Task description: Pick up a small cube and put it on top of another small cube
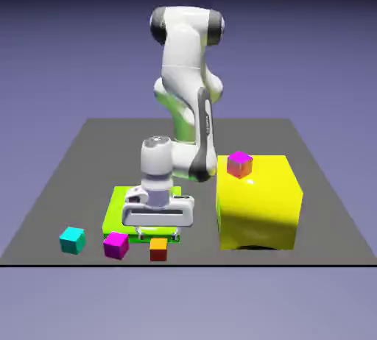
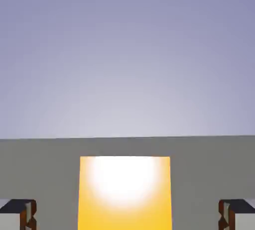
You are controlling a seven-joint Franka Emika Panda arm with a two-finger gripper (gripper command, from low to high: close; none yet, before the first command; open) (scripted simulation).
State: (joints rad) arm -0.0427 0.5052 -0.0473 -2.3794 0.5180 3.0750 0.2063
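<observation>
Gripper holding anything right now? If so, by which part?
Nothing held: in the hand view the fingertips stand wide apart, with gaps on both sides of the orange-topped cube between them.

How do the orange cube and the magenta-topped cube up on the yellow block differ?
The orange cube stands on the table near its front edge; the magenta-topped cube sits on the yellow block. The orange cube has red-brown sides, while the magenta-topped cube has orange-pink ones. Both are small cubes.
</observation>
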